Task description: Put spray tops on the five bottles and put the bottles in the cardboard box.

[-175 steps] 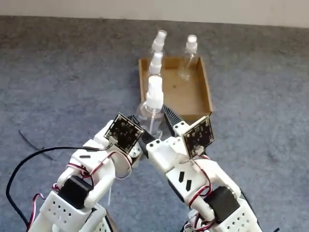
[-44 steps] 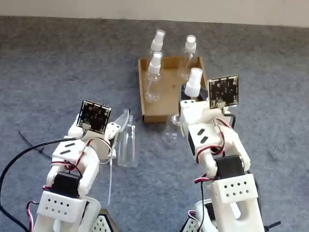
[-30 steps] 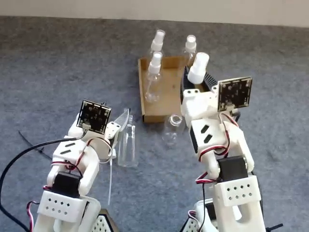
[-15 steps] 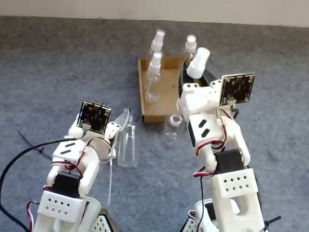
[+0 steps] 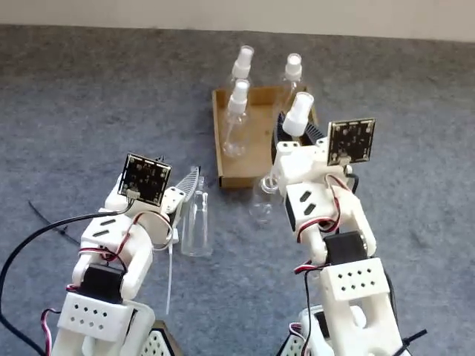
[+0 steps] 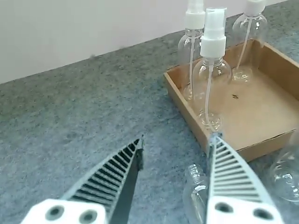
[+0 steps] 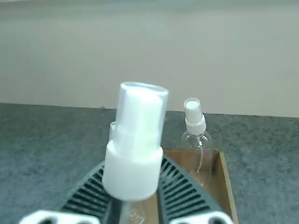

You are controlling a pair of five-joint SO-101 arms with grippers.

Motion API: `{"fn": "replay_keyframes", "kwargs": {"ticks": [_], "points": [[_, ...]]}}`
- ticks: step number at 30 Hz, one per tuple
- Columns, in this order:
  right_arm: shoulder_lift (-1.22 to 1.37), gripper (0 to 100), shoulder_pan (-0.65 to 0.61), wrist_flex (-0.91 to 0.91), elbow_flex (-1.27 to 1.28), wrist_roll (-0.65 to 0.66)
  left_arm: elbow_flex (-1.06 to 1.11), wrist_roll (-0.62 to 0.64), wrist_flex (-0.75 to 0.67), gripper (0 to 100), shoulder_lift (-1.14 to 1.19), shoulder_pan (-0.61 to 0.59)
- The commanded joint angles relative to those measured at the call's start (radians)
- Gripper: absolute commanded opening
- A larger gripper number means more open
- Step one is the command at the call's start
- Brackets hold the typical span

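**A:** High view first. What's the largest thing that matters?

**B:** The cardboard box (image 5: 266,154), at twelve o'clock from both arms. Three capped bottles (image 5: 235,126) stand at its far end. One is plainly inside, but I can't tell about the two at the back.

**A:** And the uncapped ones?

**B:** The open bottle (image 5: 262,199) stands upright at six o'clock of the box, just beside its near wall. The lying bottle (image 5: 194,219) is at eight o'clock of the box, beside the left gripper (image 5: 191,184), whose fingers are spread apart and empty.

**A:** The right gripper (image 5: 295,137)?

**B:** Clamped on a spray top (image 5: 298,113), raised at one o'clock from the open bottle's mouth.

**A:** So it's capping bottle four?

**B:** I'd judge so. The next move means bringing the top back toward seven o'clock, centring it over the narrow neck, lowering it straight, then seating it without toppling the bottle.
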Motion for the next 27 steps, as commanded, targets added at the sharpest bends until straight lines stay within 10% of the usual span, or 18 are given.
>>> {"fn": "replay_keyframes", "kwargs": {"ticks": [1,14,27], "points": [[0.005,0.5,-0.030,-0.119,0.087,-0.006,-0.007,0.009,-0.026,21,-0.001,-0.012],[-0.002,23.5,-0.062,-0.157,0.226,-0.005,-0.007,0.009,-0.025,21,-0.001,-0.013],[-0.007,24.2,-0.039,-0.156,0.216,0.063,-0.007,0.009,-0.025,21,-0.001,-0.013]]}}
